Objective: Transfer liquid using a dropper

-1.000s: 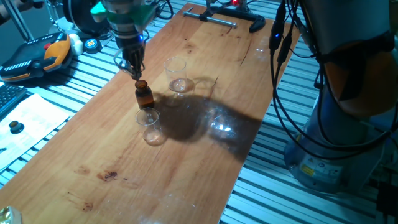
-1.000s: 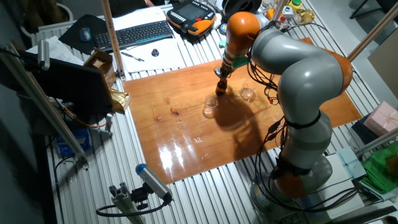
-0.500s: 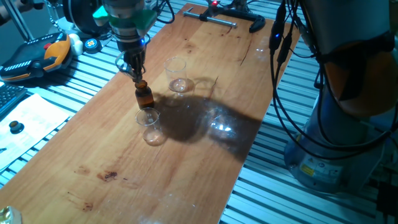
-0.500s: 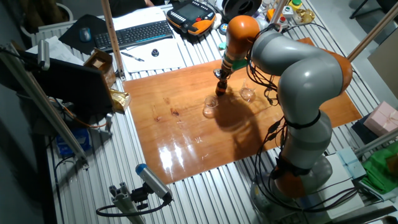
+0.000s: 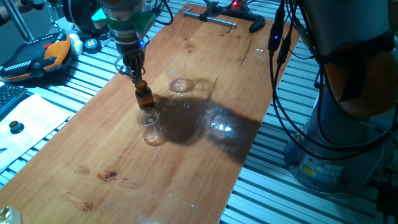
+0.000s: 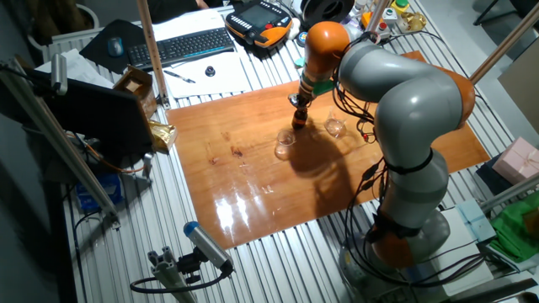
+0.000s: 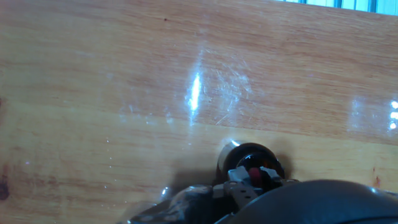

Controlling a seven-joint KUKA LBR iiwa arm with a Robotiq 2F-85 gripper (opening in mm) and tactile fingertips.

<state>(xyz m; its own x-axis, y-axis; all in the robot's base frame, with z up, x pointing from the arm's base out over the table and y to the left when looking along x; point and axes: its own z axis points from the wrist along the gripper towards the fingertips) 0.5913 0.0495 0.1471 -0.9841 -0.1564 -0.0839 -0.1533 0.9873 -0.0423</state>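
Closest to me on the wooden table (image 5: 186,155) stands a small clear beaker (image 5: 148,124), just in front of the amber-brown bottle (image 5: 145,96). The two look almost touching from here, though I cannot say whether they do. Right above the bottle's mouth hangs the gripper (image 5: 138,78), pointing straight down, its fingertips drawn close around something small and reddish at the bottle's neck. That looks like the end of the dropper (image 7: 254,173); its thin glass tube I cannot make out at all, so it may be down inside the bottle. Whether the fingers actually pinch it is beyond what I can tell. The hand view shows the dark round bottle mouth directly below the fingers, with that red bit at its centre.

A little farther back, beside the bottle and well clear of it, stands a second beaker (image 5: 176,73). From the other side, the grey and orange arm (image 6: 396,93) arches over the table down to the bottle.
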